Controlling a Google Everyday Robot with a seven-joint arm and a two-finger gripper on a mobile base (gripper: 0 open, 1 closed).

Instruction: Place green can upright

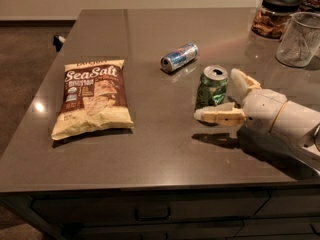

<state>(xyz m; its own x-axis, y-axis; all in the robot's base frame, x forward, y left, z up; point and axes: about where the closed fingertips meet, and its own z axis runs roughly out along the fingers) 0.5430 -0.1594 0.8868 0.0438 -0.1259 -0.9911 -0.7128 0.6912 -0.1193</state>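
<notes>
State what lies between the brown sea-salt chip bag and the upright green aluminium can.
Bare grey tabletop, seen in the camera view; the open gripper straddles the green can.

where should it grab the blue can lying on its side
Grip the blue can at mid-body from above, closing across its round sides: it lies flat, axis roughly left-right. The gripper is right of it, at the green can.

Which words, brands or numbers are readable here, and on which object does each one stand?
"Sea Salt": on the chip bag; its smaller print is too blurred to read.
No readable text: the green can, standing upright at the hand on the right of the table.
No readable text: the blue can, lying on its side.
</notes>
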